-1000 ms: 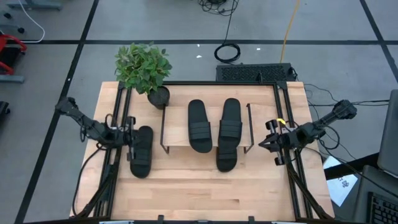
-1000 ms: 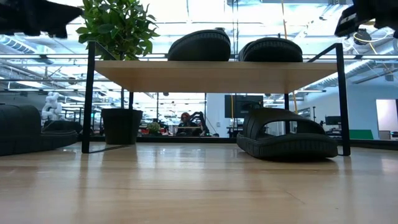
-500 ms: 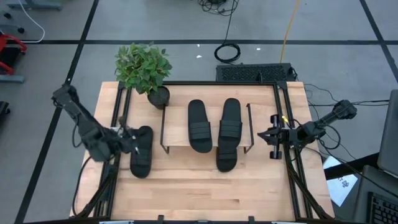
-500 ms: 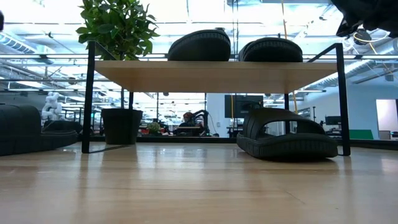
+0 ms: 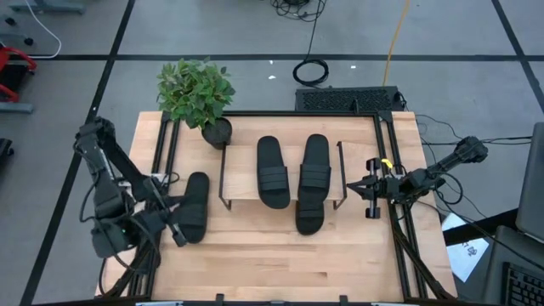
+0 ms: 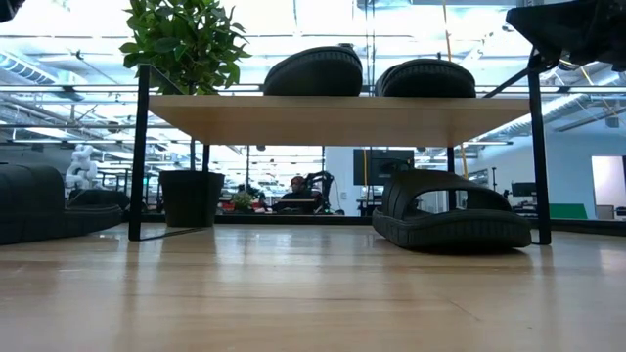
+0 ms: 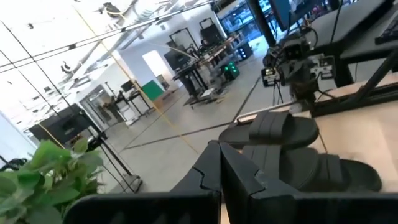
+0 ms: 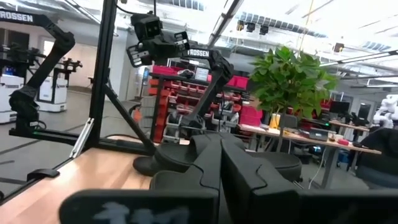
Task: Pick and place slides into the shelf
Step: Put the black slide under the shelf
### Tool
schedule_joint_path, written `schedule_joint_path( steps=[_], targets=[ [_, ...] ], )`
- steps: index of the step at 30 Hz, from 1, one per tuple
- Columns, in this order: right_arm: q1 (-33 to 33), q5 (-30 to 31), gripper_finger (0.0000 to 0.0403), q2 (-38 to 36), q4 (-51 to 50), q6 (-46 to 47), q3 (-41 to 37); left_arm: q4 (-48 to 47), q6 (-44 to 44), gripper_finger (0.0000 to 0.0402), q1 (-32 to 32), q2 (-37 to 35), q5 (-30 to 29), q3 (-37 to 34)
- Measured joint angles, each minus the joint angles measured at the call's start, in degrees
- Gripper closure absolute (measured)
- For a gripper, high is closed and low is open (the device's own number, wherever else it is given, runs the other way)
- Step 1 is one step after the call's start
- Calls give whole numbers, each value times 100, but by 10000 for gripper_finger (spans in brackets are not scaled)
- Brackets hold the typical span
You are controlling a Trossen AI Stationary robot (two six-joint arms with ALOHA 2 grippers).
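Note:
Two black slides lie on the board of the shelf. Another slide rests sole-down on the table under the shelf's right half. One more slide lies on the table left of the shelf. My left gripper is shut and raised, level, over the middle of that left slide, touching nothing. My right gripper is shut, right of the shelf and off the table, pointing toward it. Both wrist views show the fingers closed together.
A potted plant stands at the table's far left corner, beside the shelf's far left leg. Black frame rails run along the table's left and right sides. Bare wood lies between the shelf and the table's near edge.
My left gripper has risen from beside the left slide and swung toward the table's near left corner, turning as it went and staying shut. The slide lies where it was. My right gripper has rolled a little in place.

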Motion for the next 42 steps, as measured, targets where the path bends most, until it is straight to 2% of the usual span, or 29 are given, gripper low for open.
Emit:
schedule_joint_path(
  steps=[10, 13, 15, 16, 17, 20, 22, 24, 26, 28, 33, 37, 42],
  targets=[
    [0, -11, 403, 0, 112, 76, 0, 16, 680, 401, 324, 343, 4, 90],
    [0, -16, 403, -1, 136, 107, 2, 18, 920, 401, 667, 176, 13, 90],
    [0, -20, 403, 0, 134, 109, 2, -224, 741, 401, 1027, -22, 196, 90],
    [0, -20, 403, 0, 138, 109, 2, -510, 533, 401, 1252, -156, 538, 90],
    [0, -21, 403, 0, 152, 109, 2, -850, 276, 401, 1525, -310, 1142, 90],
    [0, -33, 403, 0, 262, 61, 2, -1565, -375, 401, 2545, -785, 3618, 88],
    [0, -35, 403, 0, 299, 6, 3, -1427, -270, 401, 3218, -953, 4989, -9],
    [0, -39, 403, 0, 327, -66, 4, -1045, 132, 399, 3761, -1020, 6115, -223],
    [0, -42, 403, -2, 354, -145, 4, -843, 494, 400, 4217, -1023, 6882, -439],
    [0, -42, 403, 0, 368, -187, 4, -744, 573, 401, 4602, -998, 6908, -587],
    [0, -44, 403, 0, 374, -169, 4, -986, -248, 401, 5131, -1604, 6136, -1208],
    [0, -44, 403, 0, 341, -98, 4, -765, -1004, 401, 5028, -2634, 5829, -2056],
    [0, -45, 403, 2, 329, -38, 4, -643, -1882, 401, 4478, -3792, 5641, -3254]
  ],
)
